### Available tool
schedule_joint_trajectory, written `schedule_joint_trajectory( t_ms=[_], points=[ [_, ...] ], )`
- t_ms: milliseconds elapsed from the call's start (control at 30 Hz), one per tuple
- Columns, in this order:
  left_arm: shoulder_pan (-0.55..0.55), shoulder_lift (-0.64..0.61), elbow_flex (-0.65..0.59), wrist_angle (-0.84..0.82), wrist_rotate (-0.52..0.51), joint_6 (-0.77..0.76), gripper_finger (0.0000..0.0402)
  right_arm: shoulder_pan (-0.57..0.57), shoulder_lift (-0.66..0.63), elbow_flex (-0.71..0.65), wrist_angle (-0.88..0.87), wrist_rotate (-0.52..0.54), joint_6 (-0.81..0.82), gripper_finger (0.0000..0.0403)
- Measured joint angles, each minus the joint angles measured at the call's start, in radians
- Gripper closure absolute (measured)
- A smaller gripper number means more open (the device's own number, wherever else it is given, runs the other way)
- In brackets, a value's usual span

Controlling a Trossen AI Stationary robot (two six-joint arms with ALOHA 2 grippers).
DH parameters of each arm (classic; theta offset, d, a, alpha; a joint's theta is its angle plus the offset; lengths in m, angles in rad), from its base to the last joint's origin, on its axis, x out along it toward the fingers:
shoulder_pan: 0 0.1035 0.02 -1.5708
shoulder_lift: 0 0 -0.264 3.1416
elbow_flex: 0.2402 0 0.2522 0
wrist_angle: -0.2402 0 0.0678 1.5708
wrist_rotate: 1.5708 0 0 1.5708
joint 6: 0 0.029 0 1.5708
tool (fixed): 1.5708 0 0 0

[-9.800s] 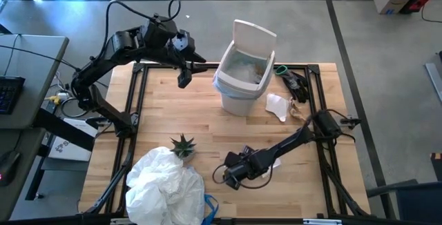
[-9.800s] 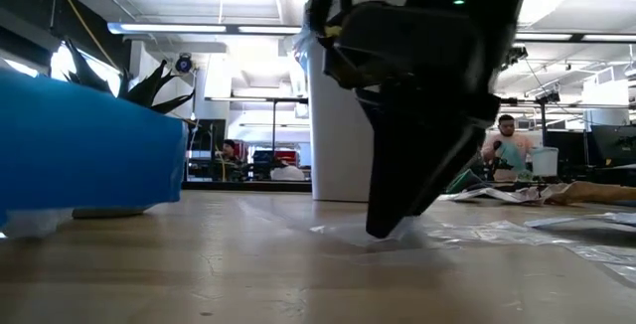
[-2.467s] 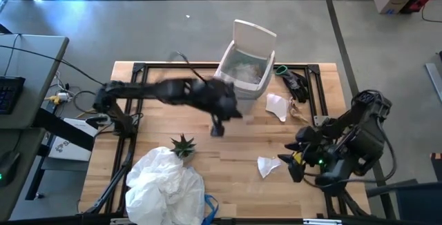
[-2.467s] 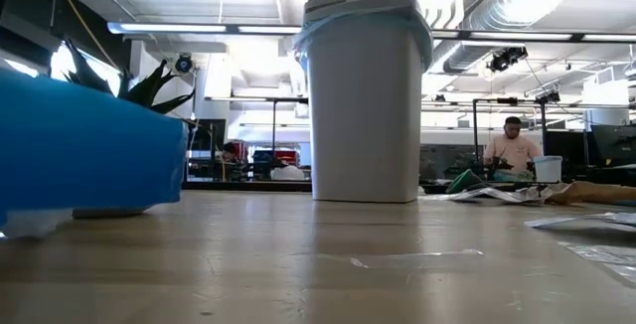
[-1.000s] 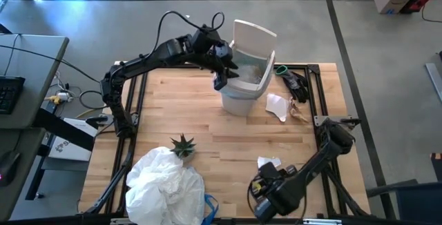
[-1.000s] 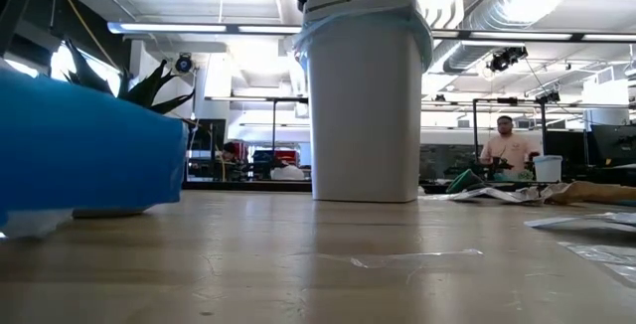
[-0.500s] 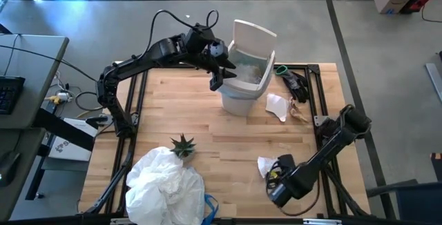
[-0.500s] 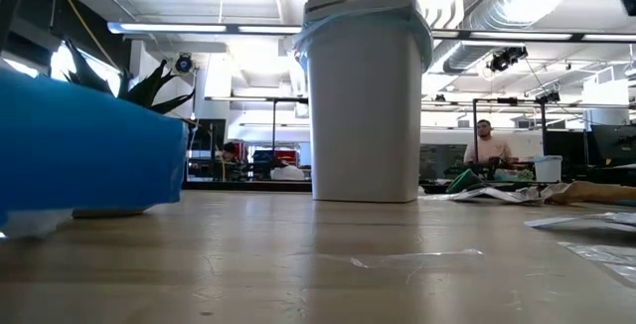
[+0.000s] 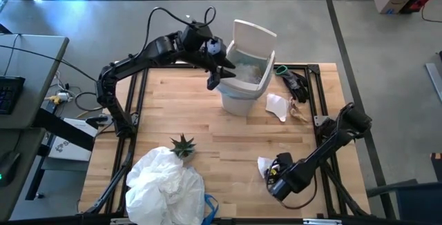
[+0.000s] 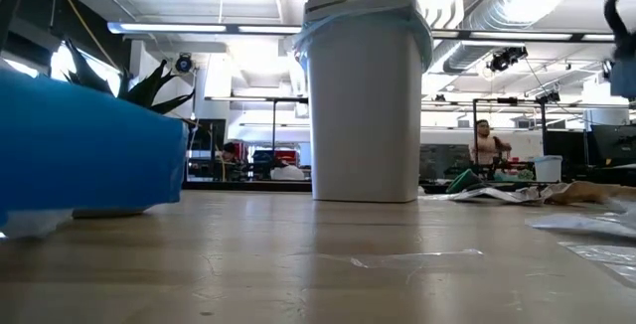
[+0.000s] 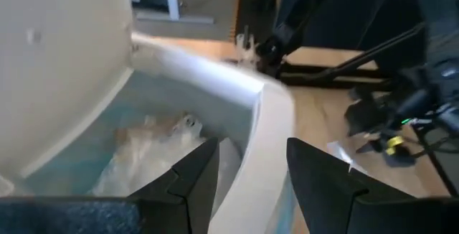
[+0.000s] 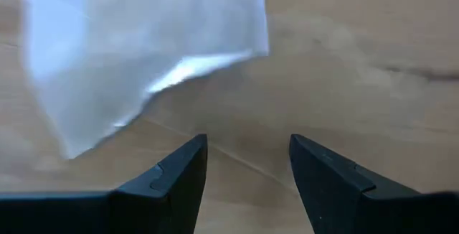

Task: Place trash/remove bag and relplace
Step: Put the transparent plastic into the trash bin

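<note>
left gripper over the bin's edge, right gripper low by a white scrap

left gripper (image 9: 215,76) hangs jaws apart, empty, over the left rim of the white bin (image 9: 238,94), whose blue bag (image 11: 161,101) holds trash (image 11: 154,137). right gripper (image 12: 244,166), jaws apart and empty, sits just near of the paper scrap (image 9: 266,163) on the table (image 9: 173,108).

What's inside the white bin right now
The white bin holds a light-blue liner bag with crumpled pale and brownish paper in it. Anything deeper is hidden by that paper and the bin's wall.
</note>
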Motion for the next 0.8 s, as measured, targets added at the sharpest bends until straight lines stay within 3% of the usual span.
schedule_joint_trajectory(
  t_ms=[267, 567, 800],
  points=[
    [-0.001, 0.000, 0.106, -0.024, 0.061, -0.026, 0.0251, 0.000, -0.010, -0.091, 0.119, -0.035, 0.014, 0.0238],
    [-0.003, -0.001, 0.196, -0.050, 0.060, -0.033, 0.0251, 0.000, 0.000, -0.040, 0.030, -0.055, 0.001, 0.0394],
    [-0.021, -0.001, 0.255, -0.086, 0.060, -0.035, 0.0251, 0.000, -0.005, -0.029, 0.015, -0.069, -0.009, 0.0401]
  ],
)
